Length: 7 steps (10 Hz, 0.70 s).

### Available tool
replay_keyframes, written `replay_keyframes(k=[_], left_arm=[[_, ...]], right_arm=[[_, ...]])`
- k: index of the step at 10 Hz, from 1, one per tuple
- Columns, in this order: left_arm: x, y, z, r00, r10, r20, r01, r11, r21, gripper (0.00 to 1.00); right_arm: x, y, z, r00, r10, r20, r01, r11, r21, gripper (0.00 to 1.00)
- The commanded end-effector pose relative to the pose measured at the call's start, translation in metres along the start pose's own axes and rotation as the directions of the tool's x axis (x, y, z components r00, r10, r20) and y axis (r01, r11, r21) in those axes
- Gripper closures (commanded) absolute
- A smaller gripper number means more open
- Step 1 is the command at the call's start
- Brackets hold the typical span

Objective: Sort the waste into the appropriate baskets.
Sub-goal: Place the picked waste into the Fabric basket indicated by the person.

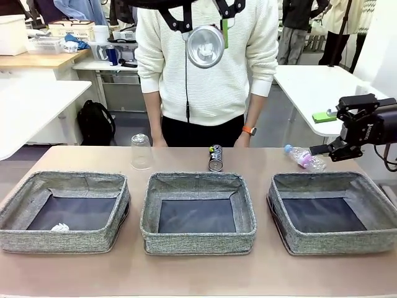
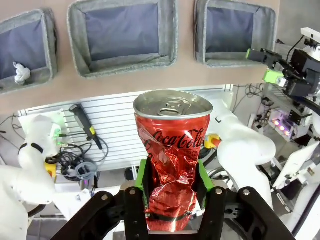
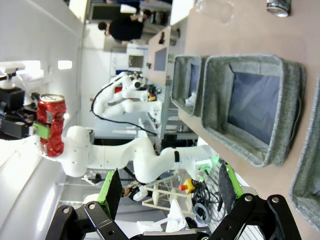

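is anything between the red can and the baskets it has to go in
Nothing visible. The left fingers hold the can up clear of the table, and all three baskets lie open-topped beyond it. The left basket holds just a paper ball; the right fingers sit beside the right basket.

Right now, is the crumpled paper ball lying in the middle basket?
No, the crumpled paper ball lies in the left basket.

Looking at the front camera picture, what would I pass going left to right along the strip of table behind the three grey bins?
clear plastic cup, standing upside down → dark printed can, lying on its side → pink-labelled bottle, lying on its side
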<state>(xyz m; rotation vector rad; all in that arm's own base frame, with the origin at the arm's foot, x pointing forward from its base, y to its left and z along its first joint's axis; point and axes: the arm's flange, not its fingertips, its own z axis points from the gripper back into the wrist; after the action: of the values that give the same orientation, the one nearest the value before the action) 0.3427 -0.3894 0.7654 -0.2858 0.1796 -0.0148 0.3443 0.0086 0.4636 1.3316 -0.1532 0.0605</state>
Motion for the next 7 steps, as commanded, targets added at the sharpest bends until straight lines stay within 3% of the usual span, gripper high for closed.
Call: replay_keyframes(k=[1,7], left_arm=[[-0.001,0.0012,0.0047,1.0,-0.002,-0.012,0.002,1.0,-0.005,0.58],[-0.001,0.0012,0.0047,1.0,-0.002,-0.012,0.002,1.0,-0.005,0.58]], right_arm=[[-0.0002,0.0042,0.0018,1.0,-0.019,-0.003,0.019,1.0,0.003,0.0],[-0.0002,0.0042,0.0018,1.0,-0.019,-0.003,0.019,1.0,0.003,0.0]])
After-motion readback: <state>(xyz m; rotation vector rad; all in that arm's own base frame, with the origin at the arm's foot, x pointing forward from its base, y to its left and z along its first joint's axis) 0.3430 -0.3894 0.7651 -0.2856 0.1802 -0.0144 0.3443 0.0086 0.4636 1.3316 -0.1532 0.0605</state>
